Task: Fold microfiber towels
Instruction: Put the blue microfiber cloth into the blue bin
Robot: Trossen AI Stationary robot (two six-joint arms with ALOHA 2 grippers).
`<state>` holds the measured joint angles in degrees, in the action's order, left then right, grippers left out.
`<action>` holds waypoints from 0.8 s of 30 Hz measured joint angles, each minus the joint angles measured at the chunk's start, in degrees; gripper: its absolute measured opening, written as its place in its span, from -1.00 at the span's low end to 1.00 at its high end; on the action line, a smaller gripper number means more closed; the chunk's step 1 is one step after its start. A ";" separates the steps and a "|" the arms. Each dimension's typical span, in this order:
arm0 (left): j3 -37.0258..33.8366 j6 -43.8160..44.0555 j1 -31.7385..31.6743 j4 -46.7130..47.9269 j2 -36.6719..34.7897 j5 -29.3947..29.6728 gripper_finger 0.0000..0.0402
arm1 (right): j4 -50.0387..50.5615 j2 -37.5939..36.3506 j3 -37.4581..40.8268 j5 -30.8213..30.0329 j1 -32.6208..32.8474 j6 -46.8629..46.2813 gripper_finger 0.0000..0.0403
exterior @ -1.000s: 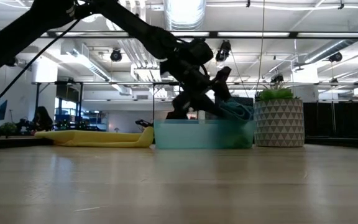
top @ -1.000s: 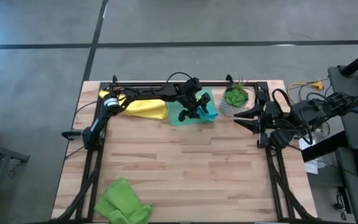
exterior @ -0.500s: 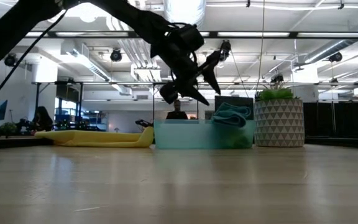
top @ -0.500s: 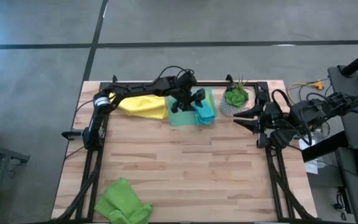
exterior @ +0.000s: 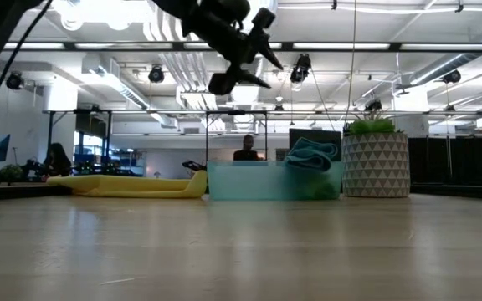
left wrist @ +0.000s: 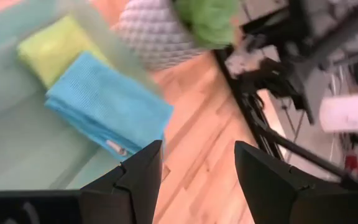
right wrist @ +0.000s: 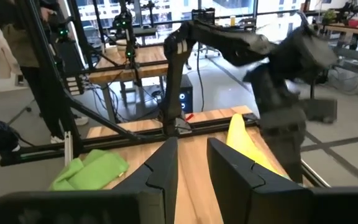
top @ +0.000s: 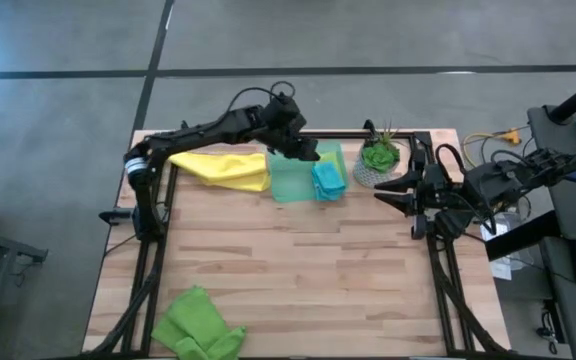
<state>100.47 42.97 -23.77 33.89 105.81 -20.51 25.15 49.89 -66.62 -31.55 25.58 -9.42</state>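
Above the far edge of the table, over the translucent green tray (top: 290, 180), I hold my left gripper (top: 306, 152) up in the air, its fingers spread apart with nothing between them. In my left wrist view those two dark fingers (left wrist: 143, 180) frame bare wood and the tray's corner. Inside the tray, at the end nearest the potted plant (top: 378, 160), the teal-blue towel (top: 328, 180) lies folded, and a lime green towel (left wrist: 61, 46) lies folded just beside it, touching it. From table height the teal-blue towel (exterior: 311, 155) rises a little above the tray's wall (exterior: 249, 180).

The yellow towel (top: 223, 168) lies flat and loose on the wood just beside the tray, on the side away from the plant. The other lime green towel (top: 196, 322) sits crumpled at the near left corner of the table, well apart from the rest.

My right gripper (top: 380, 192) waits high over the right side of the table, near the plant pot, its fingers narrowly parted and empty. In its wrist view a person (right wrist: 27, 50) stands beyond the table.
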 joint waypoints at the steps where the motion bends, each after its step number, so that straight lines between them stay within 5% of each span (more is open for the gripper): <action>1: -0.04 -1.68 0.09 -0.04 -0.78 0.02 -0.08 | -0.06 0.20 0.06 0.00 -0.11 -0.06 -0.59; 7: -0.57 -22.26 0.11 0.06 -2.88 -1.79 -0.08 | -0.09 2.05 0.20 0.02 -3.37 -1.73 -0.59; 13: -0.57 -58.90 0.13 8.04 -0.50 1.03 -0.08 | -0.72 3.95 -1.20 0.88 -8.42 -3.24 -0.59; 18: -0.61 -63.15 -1.88 12.35 4.58 2.11 -0.08 | -1.78 5.03 -4.99 2.02 -10.99 -4.55 -0.59; 24: -0.58 -80.41 -4.13 14.02 7.91 7.08 -0.08 | -1.55 6.69 -10.93 1.72 -12.50 -3.68 -0.59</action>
<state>99.89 -37.44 -27.90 47.91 113.72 -13.44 23.60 56.57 -77.55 -29.83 13.09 -13.10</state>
